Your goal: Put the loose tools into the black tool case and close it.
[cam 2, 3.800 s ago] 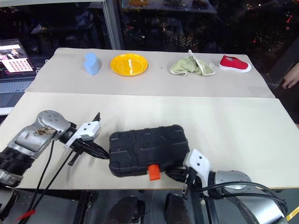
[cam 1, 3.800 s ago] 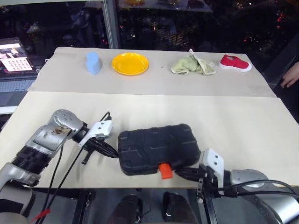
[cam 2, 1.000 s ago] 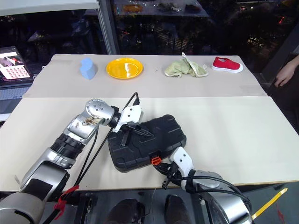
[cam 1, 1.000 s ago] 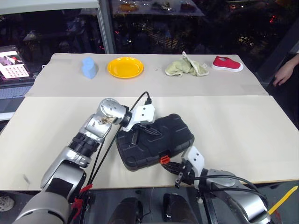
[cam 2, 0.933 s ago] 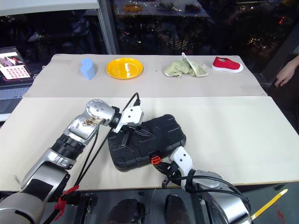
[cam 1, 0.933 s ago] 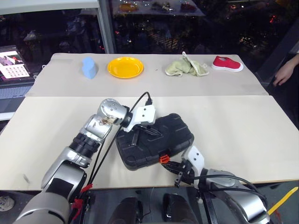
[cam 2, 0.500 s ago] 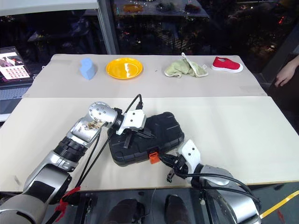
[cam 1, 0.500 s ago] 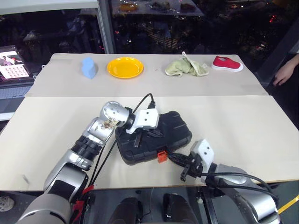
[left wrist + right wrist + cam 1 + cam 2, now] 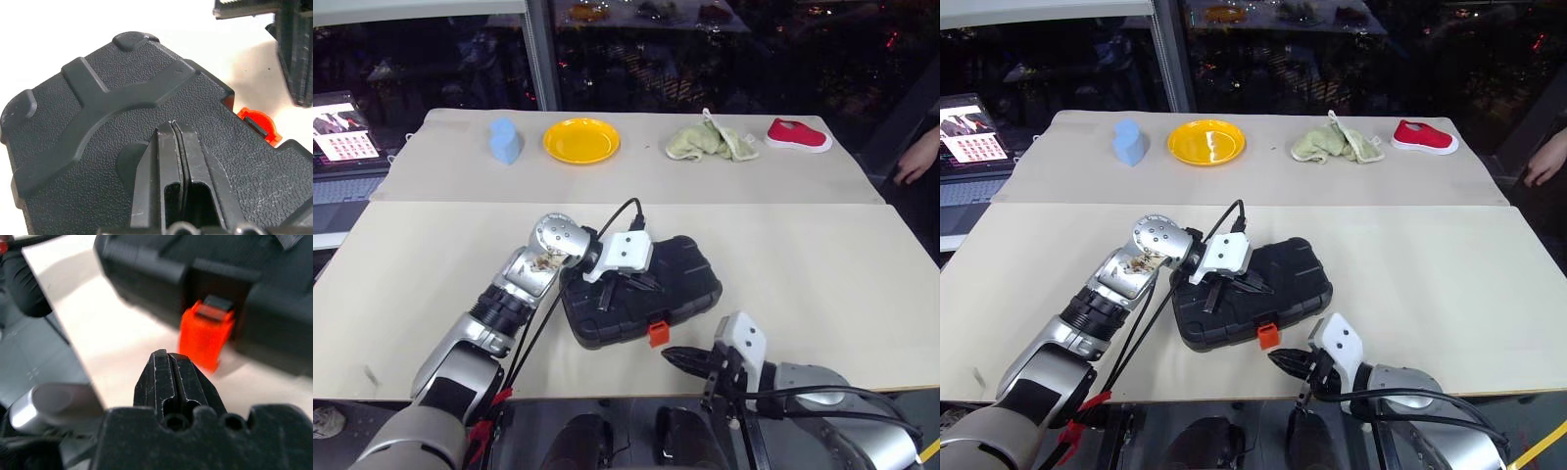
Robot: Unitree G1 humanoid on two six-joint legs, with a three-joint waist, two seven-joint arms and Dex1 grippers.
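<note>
From my remote station I see the black tool case (image 9: 641, 291) lying closed on the bench, near the front edge and about midway along it, its orange latch (image 9: 657, 333) hanging from the front side toward the robot. My left gripper (image 9: 628, 283) rests on the lid, fingers (image 9: 171, 156) pressed together and grasping nothing, tips touching the textured plastic. My right gripper (image 9: 677, 356) sits at the bench's front edge, just beside the latch but apart from it, its fingers (image 9: 168, 377) clenched on empty air and aimed at the latch. Along the far edge of the bench stand a blue object (image 9: 505, 139), a yellow plate (image 9: 581, 140), a crumpled green cloth (image 9: 712, 144) and a red shoe (image 9: 799, 134). A laptop (image 9: 347, 137) sits beyond the left edge.
</note>
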